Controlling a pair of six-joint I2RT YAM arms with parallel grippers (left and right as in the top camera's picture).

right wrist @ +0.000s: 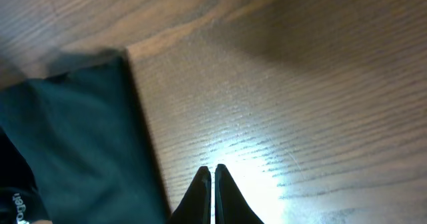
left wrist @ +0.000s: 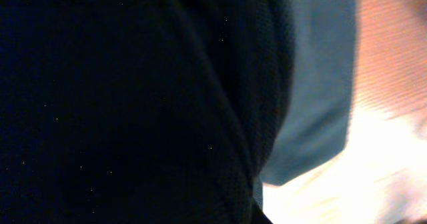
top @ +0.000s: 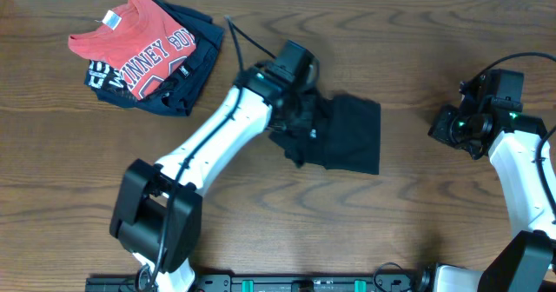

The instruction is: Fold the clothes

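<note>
Black tee [top: 352,140] bunched at closed L claw [top: 298,125]; R claw [right wrist: 212,175] closed, empty, over wood table [top: 365,231].

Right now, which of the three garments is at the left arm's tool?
The black T-shirt in the middle; the left tool meets its bunched edge. The red T-shirt and navy garment lie piled apart, untouched.

Black T-shirt [left wrist: 120,104] is filling the frame's left and centre, its knit weave showing. A raised fold [left wrist: 230,131] is running diagonally down it. To its right, a paler layer [left wrist: 313,97] is lying on the glare-lit wooden table [left wrist: 393,64].
</note>
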